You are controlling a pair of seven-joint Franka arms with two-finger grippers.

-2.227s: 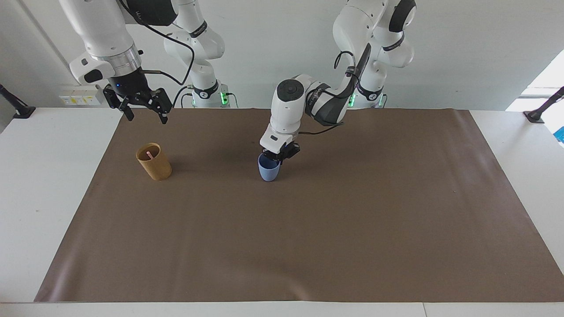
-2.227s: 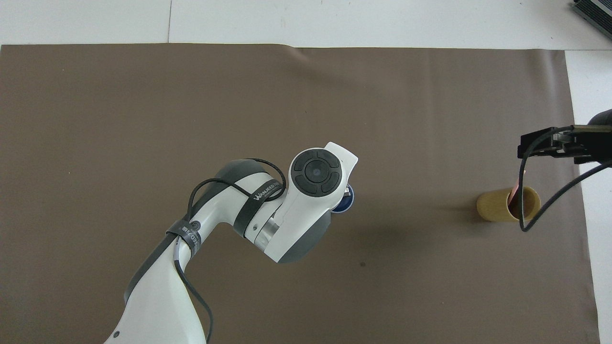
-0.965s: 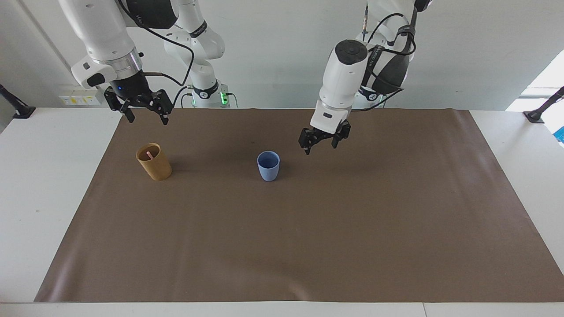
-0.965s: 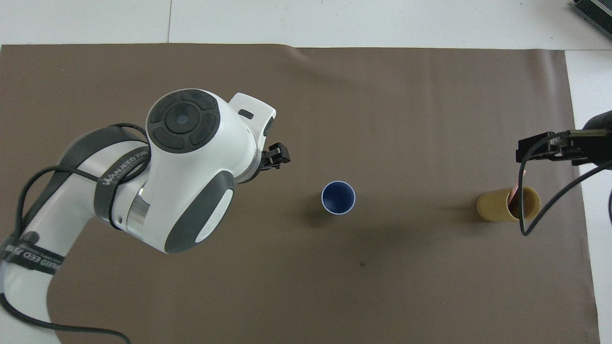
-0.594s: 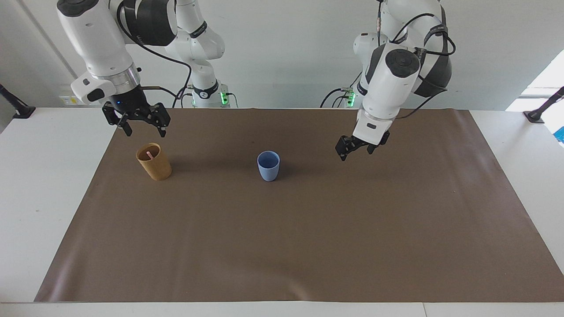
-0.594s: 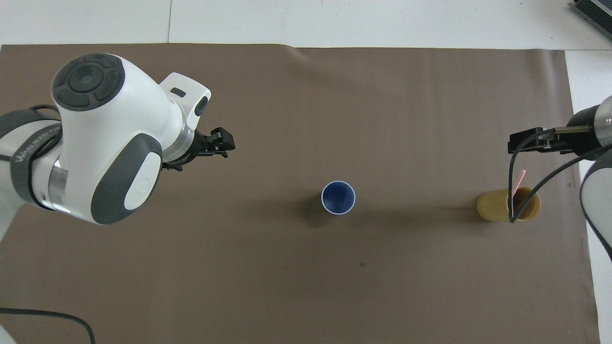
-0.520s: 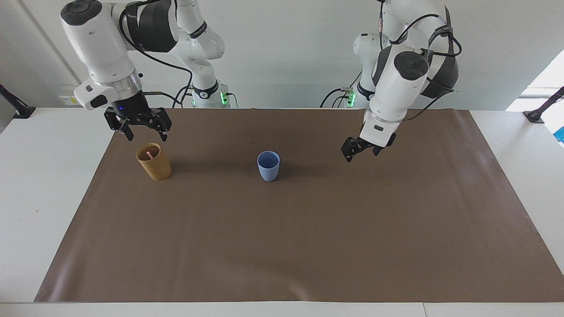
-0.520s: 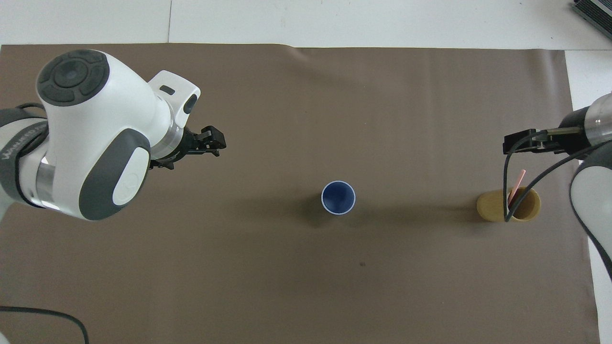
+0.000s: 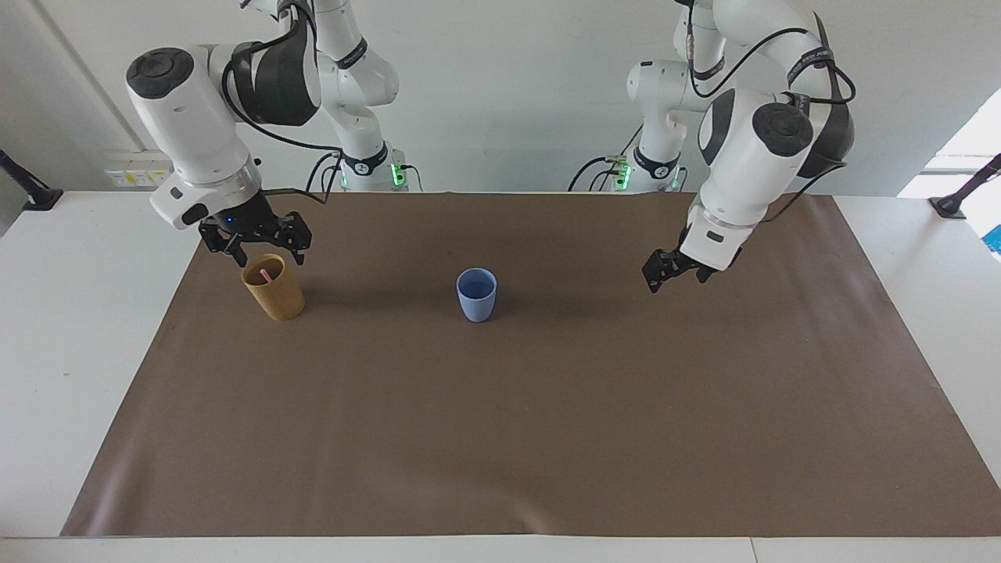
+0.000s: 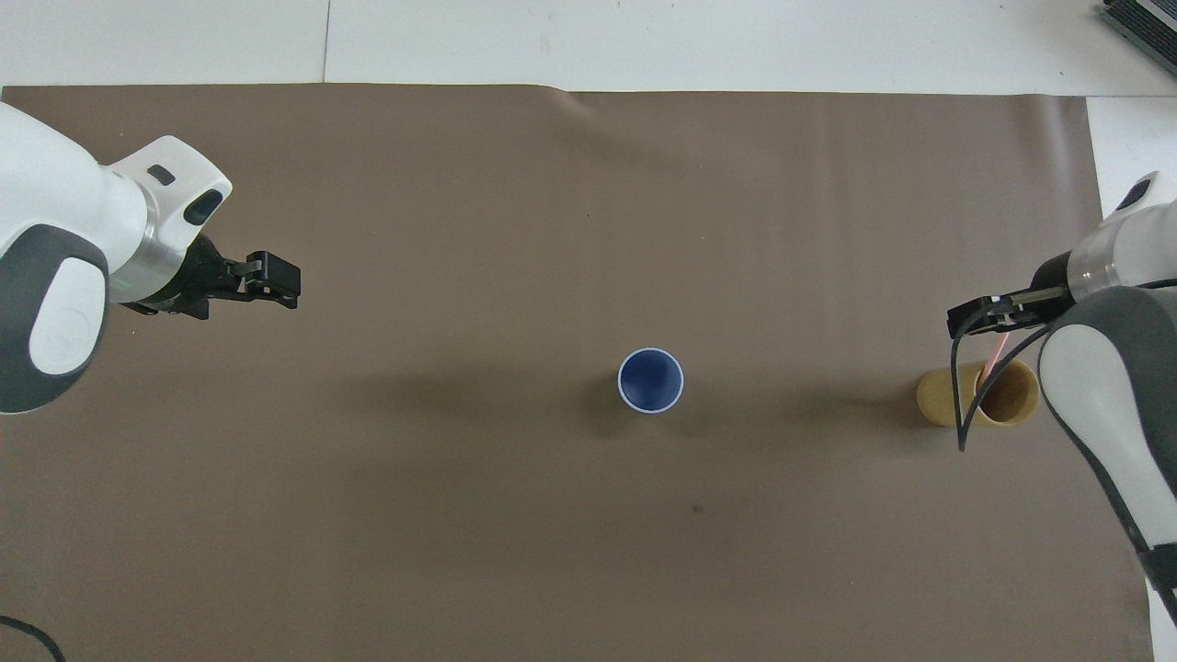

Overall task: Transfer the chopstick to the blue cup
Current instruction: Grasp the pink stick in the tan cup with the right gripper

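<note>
You see a matt brown sheet (image 9: 500, 407) on a smooth white tabletop (image 9: 78, 328); blue cup (image 9: 476, 294) matt, smooth; tan cup (image 9: 274, 288) matt; arm shells glossy plastic.

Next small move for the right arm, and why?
Probably lower the right gripper to the chopstick: it hangs well above the rim of the tan cup, where the stick stands, and the blue cup is empty. The left gripper moves aside, open.
</note>
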